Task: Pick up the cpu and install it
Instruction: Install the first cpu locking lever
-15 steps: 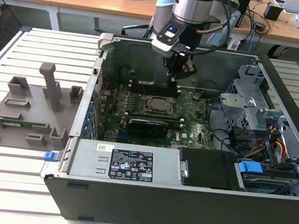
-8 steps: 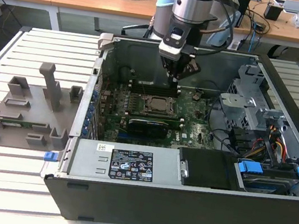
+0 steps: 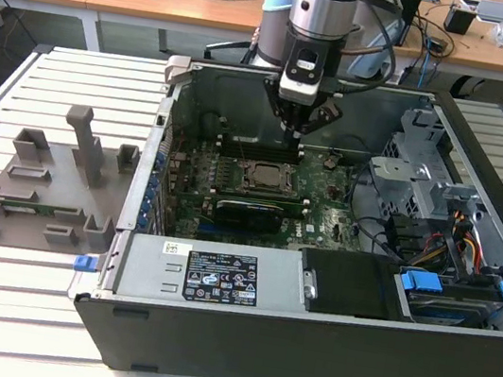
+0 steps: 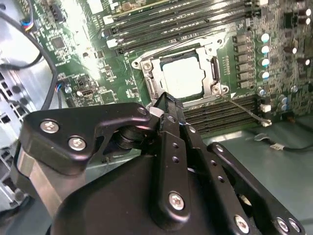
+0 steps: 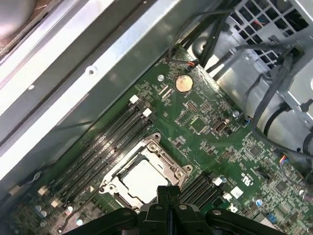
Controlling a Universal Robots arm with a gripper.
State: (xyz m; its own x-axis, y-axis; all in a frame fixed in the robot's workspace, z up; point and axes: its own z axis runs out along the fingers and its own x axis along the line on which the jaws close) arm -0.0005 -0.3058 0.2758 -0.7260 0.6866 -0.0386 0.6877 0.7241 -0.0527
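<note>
The cpu (image 4: 183, 78), a pale silver square, lies flat inside the metal-framed socket (image 4: 146, 83) on the green motherboard; it also shows in the first wrist view as the cpu (image 5: 144, 178) and in the exterior view as the cpu (image 3: 263, 176). My gripper (image 3: 294, 134) hangs inside the open computer case (image 3: 209, 335), above the socket's far edge. Its black fingers (image 4: 168, 110) are pressed together with nothing between them, and the gripper (image 5: 167, 193) stands clear of the chip.
Memory slots (image 4: 161, 24) run beside the socket. A drive cage (image 3: 422, 168) and bundled cables (image 3: 459, 236) crowd the case at the exterior view's right. A grey plastic slotted holder block (image 3: 46, 185) rests on the slatted table at the exterior view's left.
</note>
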